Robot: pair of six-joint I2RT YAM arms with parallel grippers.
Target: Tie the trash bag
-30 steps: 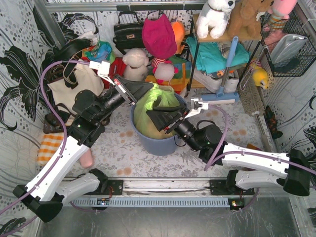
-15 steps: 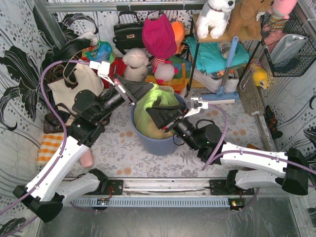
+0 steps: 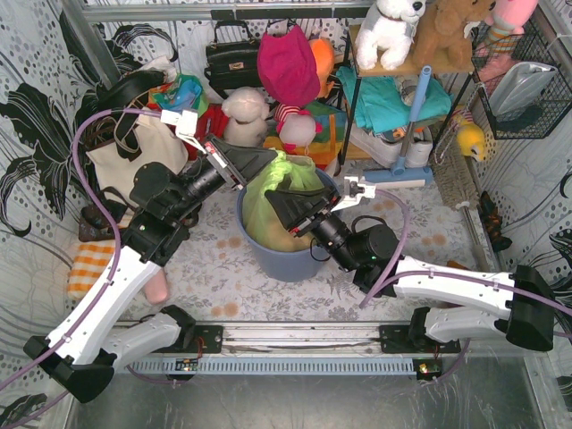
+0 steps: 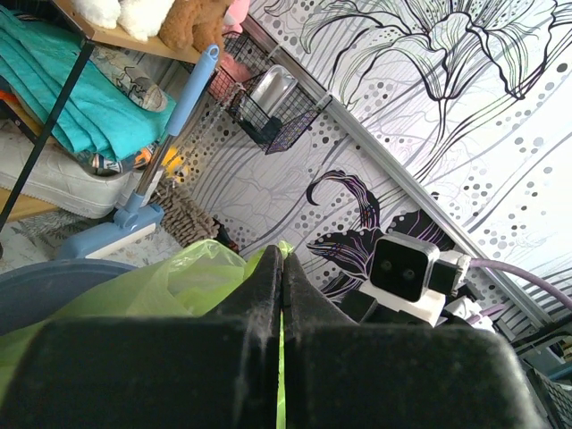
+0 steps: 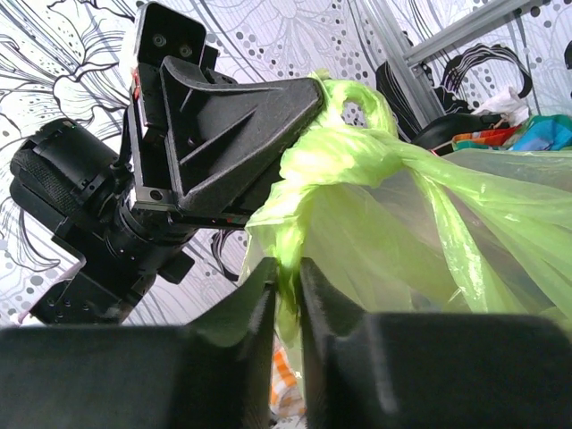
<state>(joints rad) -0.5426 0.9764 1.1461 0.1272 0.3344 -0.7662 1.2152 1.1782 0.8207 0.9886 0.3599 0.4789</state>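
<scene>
This is a mock household storage corner built inside a robot test cell. Flowered black-and-white wallpaper [image 3: 36, 107] covers the walls, under a metal frame [image 3: 179, 12]. Home clutter crowds the far edge of the table [image 3: 223, 277]: a black handbag [image 3: 232, 58], a cream tote bag [image 3: 134, 161], plush toys [image 3: 391, 27] on a shelf [image 3: 393, 70], a mop [image 3: 413, 116] and a wire basket [image 3: 527, 89]. A blue bin [image 3: 286, 259] holds the trash bag [image 3: 259, 201]. A metal rail [image 3: 304, 338] along the near edge carries the left arm [image 3: 112, 290] and the right arm [image 3: 456, 288].
</scene>
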